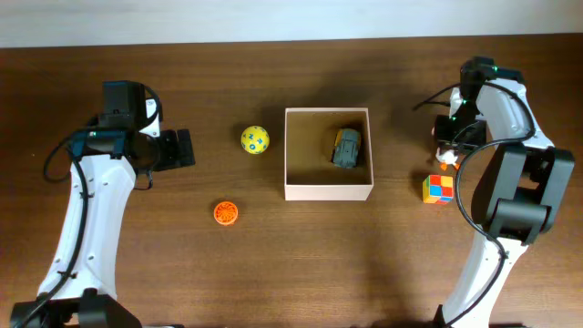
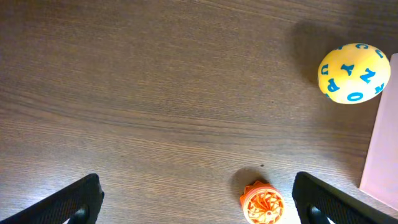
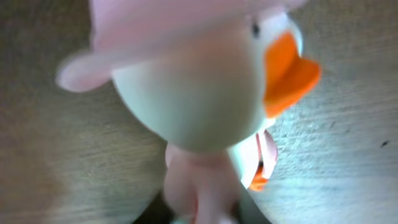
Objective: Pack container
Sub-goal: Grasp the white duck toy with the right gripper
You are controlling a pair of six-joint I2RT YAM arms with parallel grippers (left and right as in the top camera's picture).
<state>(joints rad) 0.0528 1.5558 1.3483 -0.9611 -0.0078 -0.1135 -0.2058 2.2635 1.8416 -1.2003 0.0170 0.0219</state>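
Observation:
The container (image 1: 329, 190) is a square white-walled box with a tan floor at the table's middle; a grey toy (image 1: 347, 148) lies in its right half. My left gripper (image 1: 182, 148) is open and empty above bare wood. In the left wrist view its fingers (image 2: 199, 199) frame an orange wheel toy (image 2: 262, 203), with a yellow lettered ball (image 2: 354, 73) farther off. My right gripper (image 1: 446, 144) is right of the container, over a white duck toy (image 1: 444, 161). The duck (image 3: 199, 93), with orange beak and pink hat, fills the right wrist view, and the fingers (image 3: 202, 214) sit close around its pink lower part.
The yellow ball (image 1: 255, 140) lies left of the container and the orange wheel toy (image 1: 226, 213) in front of it to the left. A multicoloured cube (image 1: 438, 189) sits just in front of the duck. The container's wall edge (image 2: 380, 155) shows at the right.

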